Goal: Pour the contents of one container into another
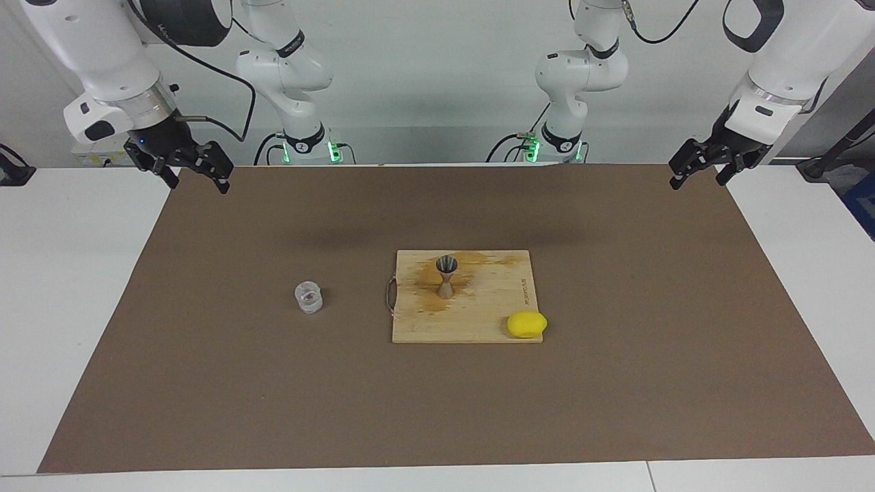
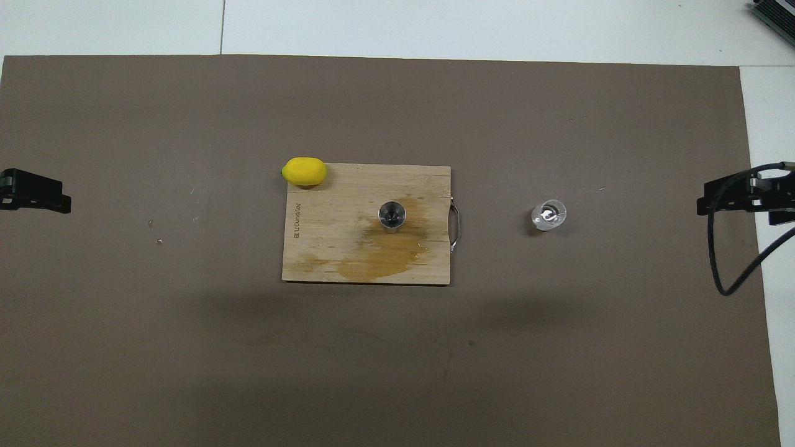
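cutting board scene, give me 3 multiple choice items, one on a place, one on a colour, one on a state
1. Where does the metal jigger stand?
A. on the cutting board
B. on the brown mat
C. in a gripper

2. What colour is the lemon at the board's corner?
A. green
B. yellow
C. red

3. How is the glass cup?
A. tipped over
B. held in the air
C. upright on the mat

Answers: 1 A, it stands on the stained wood. 2 B, it is plainly yellow. 3 C, it stands alone toward the right arm's end, both grippers away from it.
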`<state>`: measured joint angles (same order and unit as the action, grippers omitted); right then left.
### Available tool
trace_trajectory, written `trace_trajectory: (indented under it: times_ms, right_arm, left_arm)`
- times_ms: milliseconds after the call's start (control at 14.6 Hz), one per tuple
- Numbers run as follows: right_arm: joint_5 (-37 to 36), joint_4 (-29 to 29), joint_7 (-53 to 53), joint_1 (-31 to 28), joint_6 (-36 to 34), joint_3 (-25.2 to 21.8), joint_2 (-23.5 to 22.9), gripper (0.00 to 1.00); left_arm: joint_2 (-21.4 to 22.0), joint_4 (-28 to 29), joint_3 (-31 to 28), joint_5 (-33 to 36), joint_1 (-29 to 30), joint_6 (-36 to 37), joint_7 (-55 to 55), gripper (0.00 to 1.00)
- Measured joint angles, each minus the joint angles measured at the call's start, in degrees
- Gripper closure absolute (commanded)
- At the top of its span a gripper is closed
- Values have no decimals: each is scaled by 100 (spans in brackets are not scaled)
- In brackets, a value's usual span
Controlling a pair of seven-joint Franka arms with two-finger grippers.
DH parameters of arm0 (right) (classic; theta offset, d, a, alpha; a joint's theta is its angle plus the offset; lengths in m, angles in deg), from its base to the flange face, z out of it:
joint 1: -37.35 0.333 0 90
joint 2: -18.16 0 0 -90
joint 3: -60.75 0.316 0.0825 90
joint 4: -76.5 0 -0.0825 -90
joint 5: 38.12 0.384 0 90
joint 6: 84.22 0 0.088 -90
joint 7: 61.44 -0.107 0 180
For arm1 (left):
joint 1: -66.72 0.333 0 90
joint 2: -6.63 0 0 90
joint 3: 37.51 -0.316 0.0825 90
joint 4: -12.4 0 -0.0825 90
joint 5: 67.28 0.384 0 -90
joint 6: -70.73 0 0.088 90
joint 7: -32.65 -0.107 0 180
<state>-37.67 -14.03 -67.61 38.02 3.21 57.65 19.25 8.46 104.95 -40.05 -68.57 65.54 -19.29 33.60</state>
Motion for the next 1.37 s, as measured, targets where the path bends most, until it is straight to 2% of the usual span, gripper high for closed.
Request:
trace_trajectory:
  times_ms: [411, 684, 1369]
  right_arm:
    - [-21, -53, 51, 121, -102, -139, 23, 0]
    - [-417, -167, 105, 234, -63, -91, 96, 0]
    - [-300, -166, 105, 294, -46, -48, 164, 0]
  left_arm:
    - [0, 0, 0, 0, 0, 0, 2, 0]
    - [0, 0, 0, 0, 0, 0, 4, 0]
    - [0, 0, 0, 0, 0, 0, 5, 0]
